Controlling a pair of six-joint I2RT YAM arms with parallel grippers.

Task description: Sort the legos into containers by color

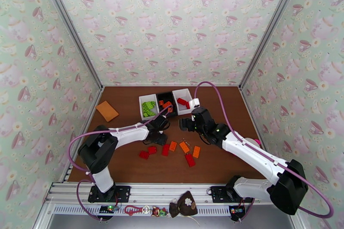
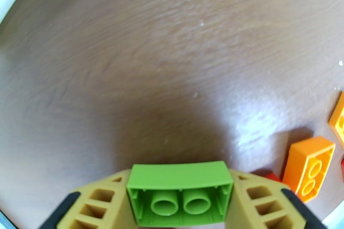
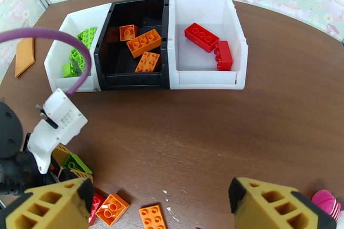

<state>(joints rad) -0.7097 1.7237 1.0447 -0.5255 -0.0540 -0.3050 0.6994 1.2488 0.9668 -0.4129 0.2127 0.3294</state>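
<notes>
The job is partly done. On the near side of the black bin [image 1: 163, 96], well apart from it, a few legos lie loose on the desk [image 1: 129, 169]. I count about seven, some red bricks [image 1: 189, 160] and some orange bricks [image 1: 196, 151]. They all need to go into a bin.

Farther back, the three bins sit side by side. The black bin has the sorted orange bricks [image 3: 144, 43] inside. The left white bin [image 3: 58, 60], touching the black bin, has the sorted green bricks [image 3: 84, 38]. The right white bin [image 3: 206, 77], on the black bin's other side, has two sorted red bricks [image 3: 202, 36]. Each color is in its own bin, so nothing looks mixed up.

The left tool [image 2: 180, 184] is between the loose bricks and the black bin. It squeezes a green brick [image 2: 180, 176] from both sides. The brick's hollow bottom faces the wrist camera. The brick is off the desk. I think it belongs in the left white bin.

The right tool [image 3: 159, 187] hangs on the near side of the black bin, a bit to its right. It is wide open and holds nothing.
</notes>
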